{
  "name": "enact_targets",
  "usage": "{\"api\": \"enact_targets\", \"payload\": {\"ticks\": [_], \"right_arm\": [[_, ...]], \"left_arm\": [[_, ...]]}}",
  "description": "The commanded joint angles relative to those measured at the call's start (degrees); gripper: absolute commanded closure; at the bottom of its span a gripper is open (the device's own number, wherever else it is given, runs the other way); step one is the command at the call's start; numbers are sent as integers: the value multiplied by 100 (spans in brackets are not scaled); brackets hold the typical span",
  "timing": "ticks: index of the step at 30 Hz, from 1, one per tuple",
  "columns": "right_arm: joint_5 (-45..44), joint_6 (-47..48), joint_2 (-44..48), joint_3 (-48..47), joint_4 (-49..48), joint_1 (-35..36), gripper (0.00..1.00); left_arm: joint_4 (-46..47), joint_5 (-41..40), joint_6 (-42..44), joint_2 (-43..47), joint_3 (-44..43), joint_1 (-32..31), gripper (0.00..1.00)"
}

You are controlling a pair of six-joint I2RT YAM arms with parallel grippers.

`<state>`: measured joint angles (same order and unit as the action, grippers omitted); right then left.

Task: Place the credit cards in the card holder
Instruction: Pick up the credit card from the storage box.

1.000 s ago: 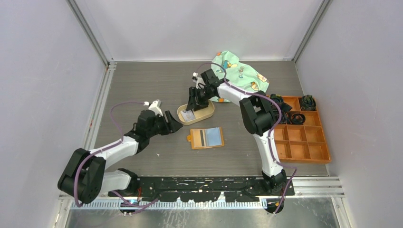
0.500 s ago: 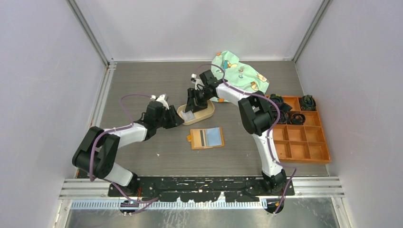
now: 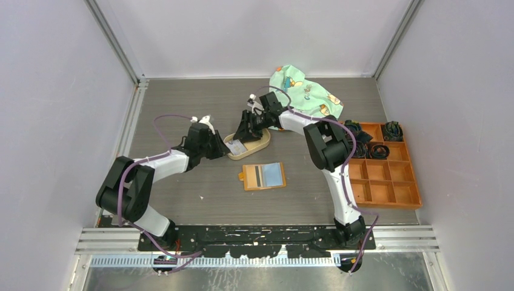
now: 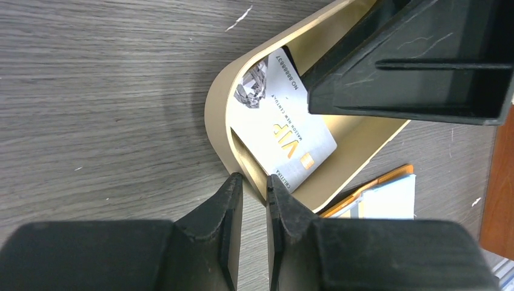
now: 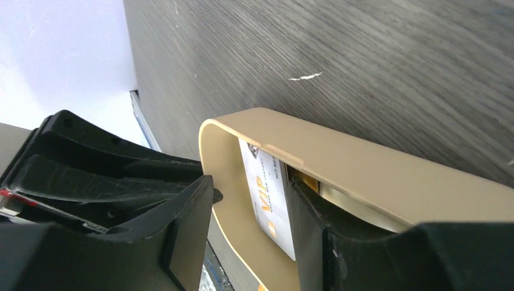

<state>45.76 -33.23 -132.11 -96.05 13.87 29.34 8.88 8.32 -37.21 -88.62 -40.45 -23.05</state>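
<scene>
One credit card (image 4: 282, 136) is leaning inside the oval tray (image 4: 218, 115); the others are in there too, with the card holder (image 3: 246, 177) nearby. (A)

We are pinching the tray's rim with the left gripper (image 4: 254, 182), and the right gripper (image 5: 250, 191) is straddling the card, unclenched. We are recommending steadying the tray and closing on the card alone. (B)

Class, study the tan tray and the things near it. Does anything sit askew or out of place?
Yes. The VIP card stands slanted inside the tan tray, propped against its wall instead of lying flat. It is also out of place: the open wallet lies on the table, apart from the tray.
</scene>
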Motion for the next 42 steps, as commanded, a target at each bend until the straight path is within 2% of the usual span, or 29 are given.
{"api": "enact_targets", "payload": {"ticks": [1, 6, 11, 21, 25, 34, 36, 42], "right_arm": [[1108, -850, 456, 155, -995, 237, 47], [1093, -899, 516, 211, -1075, 244, 52], [483, 58, 431, -172, 245, 251, 61], [-764, 1157, 256, -702, 1681, 413, 60], [-946, 1281, 252, -757, 1804, 429, 58], [-330, 877, -202, -698, 1405, 460, 60], [-277, 879, -213, -687, 1349, 481, 66], [-93, 1010, -8, -656, 1318, 410, 95]], "left_arm": [[-277, -27, 167, -16, -201, -42, 84], [-432, -49, 197, -6, -295, -47, 85], [-483, -55, 192, 13, -332, -48, 85], [-478, 94, 214, -19, -403, -46, 84], [-475, 147, 232, -17, -398, -42, 84], [-419, 312, 222, 269, -254, -42, 83], [-414, 326, 222, 369, -200, -43, 83], [-457, 316, 261, 849, -13, -43, 82]]}}
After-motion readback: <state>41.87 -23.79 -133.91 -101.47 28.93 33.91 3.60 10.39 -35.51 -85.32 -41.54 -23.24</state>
